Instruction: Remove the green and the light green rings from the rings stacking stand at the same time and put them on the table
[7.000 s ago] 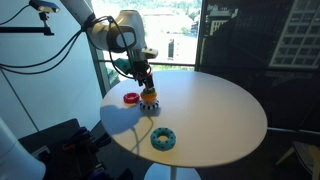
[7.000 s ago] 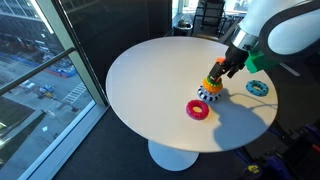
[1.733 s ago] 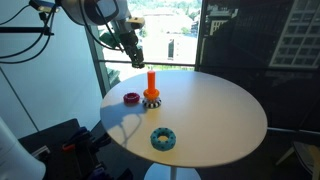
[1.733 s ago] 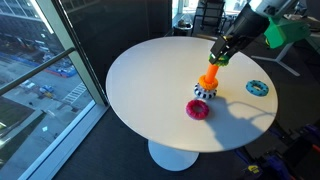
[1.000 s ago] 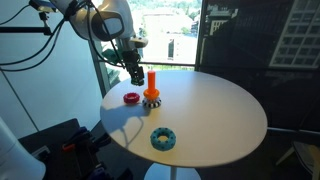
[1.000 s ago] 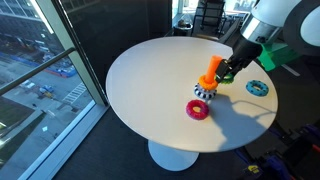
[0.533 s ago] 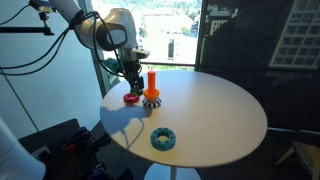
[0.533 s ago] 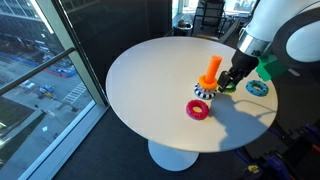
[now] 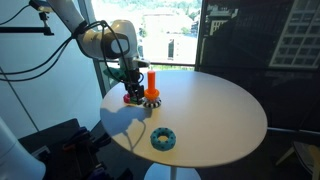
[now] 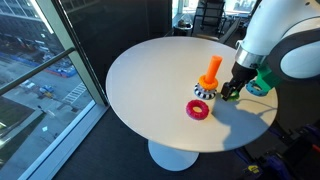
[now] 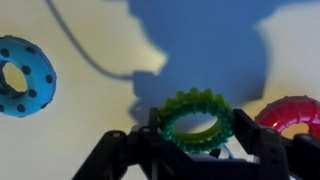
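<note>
In a glass-walled room with daylight coming through the window point(image 9: 168, 38), a large round table point(image 9: 220, 110) with a cream-white top is carrying a small set of stacking toys. The Franka arm point(image 9: 105, 40) is reaching in from the window side, its bulky elbow riding high and its forearm bending down so that the wrist is pointing straight at the tabletop. The gripper point(image 9: 134, 95) is hanging low over the surface, just beside the rings stacking stand point(image 9: 151, 88).

In the wrist view the two dark fingers point(image 11: 148, 135) are pressing in on either side of the green and light green rings point(image 11: 197, 100), holding them between the tips. From there the rings are showing as one toothed green circle with a paler band at its inner lip; where one ring ends and the other begins cannot be told, nor whether they are touching the table.

Counted, the scene is offering one stand, its orange peg standing bare and upright close beside the fingers, with one orange ring around its foot. One red ring point(image 11: 296, 115) is lying flat on the table near the fingers on one side. One blue ring point(image 11: 22, 77) is lying well apart from them on the opposite side.

In an exterior view the gripper point(image 10: 230, 93) is sitting on the same side of the stand point(image 10: 209, 78) as the red ring point(image 10: 198, 110).
</note>
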### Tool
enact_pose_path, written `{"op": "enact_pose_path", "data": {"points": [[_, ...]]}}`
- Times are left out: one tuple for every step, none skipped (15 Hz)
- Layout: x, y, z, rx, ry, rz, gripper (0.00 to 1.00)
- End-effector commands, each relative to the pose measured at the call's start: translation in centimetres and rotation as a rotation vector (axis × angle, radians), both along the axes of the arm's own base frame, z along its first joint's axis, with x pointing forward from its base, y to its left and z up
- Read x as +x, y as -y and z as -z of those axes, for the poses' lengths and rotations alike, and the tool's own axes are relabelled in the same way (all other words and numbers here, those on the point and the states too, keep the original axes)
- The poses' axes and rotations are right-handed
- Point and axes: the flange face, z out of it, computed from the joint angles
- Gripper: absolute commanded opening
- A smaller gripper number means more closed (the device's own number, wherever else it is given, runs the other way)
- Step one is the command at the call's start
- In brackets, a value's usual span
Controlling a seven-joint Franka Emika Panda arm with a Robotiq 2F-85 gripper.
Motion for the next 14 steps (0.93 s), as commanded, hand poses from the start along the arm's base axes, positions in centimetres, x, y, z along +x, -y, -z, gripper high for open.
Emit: {"op": "enact_pose_path", "data": {"points": [[-0.2,0.6,1.8,-0.036,-0.024,-0.015,0.49],[-0.4,0.8,2.3,-0.043,-0.037,-0.024,0.49],[-0.6,0.9,2.8,-0.052,-0.043,-0.03,0.49],[-0.8,1.1,3.3,-0.059,-0.05,-0.035,0.49],[-1.0,1.2,3.8,-0.064,-0.058,-0.041,0.49],[-1.1,1.3,4.2,-0.07,-0.067,-0.044,0.49],[-1.2,1.4,4.6,-0.074,-0.073,-0.047,0.49],[-1.3,1.4,4.9,-0.077,-0.074,-0.05,0.49],[-1.3,1.4,5.2,-0.08,-0.079,-0.053,0.49],[-1.3,1.5,5.4,-0.082,-0.081,-0.057,0.79],[-1.4,1.5,5.5,-0.084,-0.083,-0.06,0.95],[-1.4,1.5,5.6,-0.085,-0.085,-0.062,1.0],[-1.3,1.5,5.5,-0.084,-0.089,-0.063,1.0],[-1.3,1.4,5.4,-0.084,-0.095,-0.067,1.0]]}}
